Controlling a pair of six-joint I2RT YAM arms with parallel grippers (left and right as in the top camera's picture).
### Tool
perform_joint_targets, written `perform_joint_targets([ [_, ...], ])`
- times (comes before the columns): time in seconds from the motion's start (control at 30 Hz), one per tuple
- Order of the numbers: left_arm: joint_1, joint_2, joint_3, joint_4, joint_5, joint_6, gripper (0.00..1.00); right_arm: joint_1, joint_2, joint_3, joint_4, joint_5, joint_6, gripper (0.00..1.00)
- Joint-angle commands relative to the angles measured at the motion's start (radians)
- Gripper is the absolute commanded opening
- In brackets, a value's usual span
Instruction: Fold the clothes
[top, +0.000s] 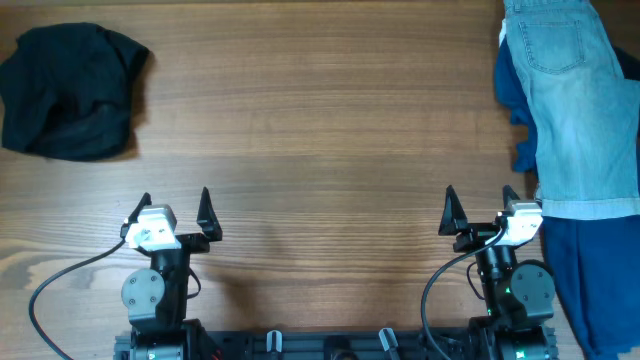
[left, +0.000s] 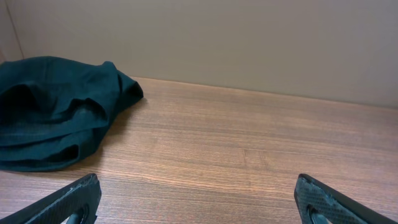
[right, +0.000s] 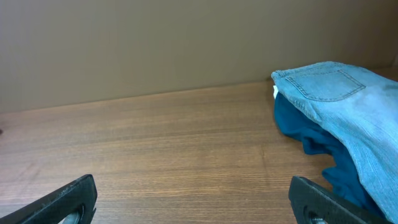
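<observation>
The clothes (top: 68, 92) are one black soft garment lying crumpled in a heap at the table's far left corner; the left wrist view shows the same clothes (left: 56, 112) at its left side. My left gripper (top: 175, 203) stands open near the front edge, well short of the heap, with only bare wood between its fingers (left: 84, 193). My right gripper (top: 480, 203) is open too at the front right, nothing between its fingers (right: 311, 193).
A light blue denim garment (top: 575, 100) lies along the right edge on top of a royal blue cloth (top: 590, 280); both show at the right of the right wrist view, denim (right: 348, 106) over blue cloth (right: 305, 127). A plain wall backs the table.
</observation>
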Motion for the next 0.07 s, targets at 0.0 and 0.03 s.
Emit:
perform_joint_targets([
  [0.0,-0.005,-0.008,-0.005,-0.004,0.012,0.012,1.00,0.002,-0.014,-0.005,0.008,-0.004,-0.017,1.00],
  [0.03,-0.005,-0.008,-0.005,-0.005,0.012,0.012,1.00,0.002,-0.014,-0.005,0.008,-0.004,-0.017,1.00],
])
